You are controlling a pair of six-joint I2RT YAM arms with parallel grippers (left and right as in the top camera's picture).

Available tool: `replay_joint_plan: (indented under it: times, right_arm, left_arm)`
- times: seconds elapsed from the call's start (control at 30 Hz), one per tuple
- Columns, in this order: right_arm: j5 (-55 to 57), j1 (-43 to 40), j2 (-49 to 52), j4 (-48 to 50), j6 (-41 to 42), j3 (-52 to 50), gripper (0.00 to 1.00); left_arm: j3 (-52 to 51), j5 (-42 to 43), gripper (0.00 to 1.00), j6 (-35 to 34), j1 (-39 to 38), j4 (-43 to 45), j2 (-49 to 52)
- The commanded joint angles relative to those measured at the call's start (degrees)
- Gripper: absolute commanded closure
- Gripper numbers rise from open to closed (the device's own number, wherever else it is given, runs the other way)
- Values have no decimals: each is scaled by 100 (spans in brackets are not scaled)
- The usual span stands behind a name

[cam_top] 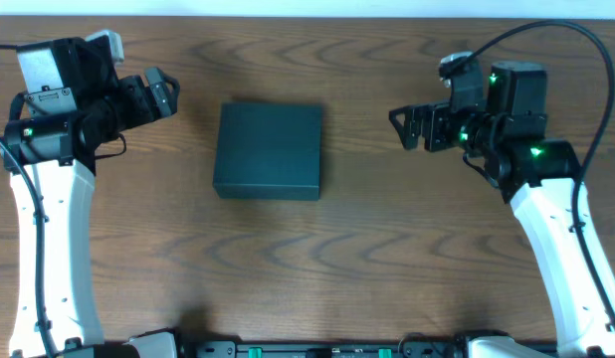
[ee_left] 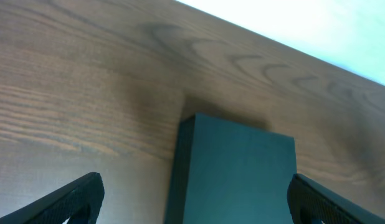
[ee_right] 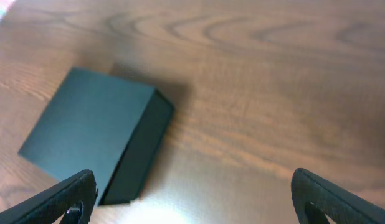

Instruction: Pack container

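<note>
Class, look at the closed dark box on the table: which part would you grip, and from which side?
Probably the container by two opposite side walls, from above: it lies flat and closed, its walls short and upright, with table showing all around it.

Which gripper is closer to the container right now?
Left. The left gripper sits open just off the far-left corner of the container. The right gripper, also open, hangs farther out from its right side. Neither touches it.
</note>
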Motion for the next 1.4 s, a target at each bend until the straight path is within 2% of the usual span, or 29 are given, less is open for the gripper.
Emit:
replay_joint_plan:
  times: [0.0,0.8,0.93,1.13,1.37]
  right_arm:
    - [61,-2,-11,-149,-63,61,1]
    - [59,-2,-11,-203,-63,59,1]
    - [59,-2,-11,-203,-63,61,1]
    - [59,-2,-11,-203,-63,59,1]
    - [59,-2,-11,-203,-63,59,1]
  left_arm:
    - [15,-37,5,111,24,-33,15]
    - [15,-66,5,114,13,-42,-28]
    - [15,-826,5,111,9,-219,-184]
    - [13,-990,5,116,-39,-599,-890]
    - [-260,-1862,5,138,-63,-887,-2015]
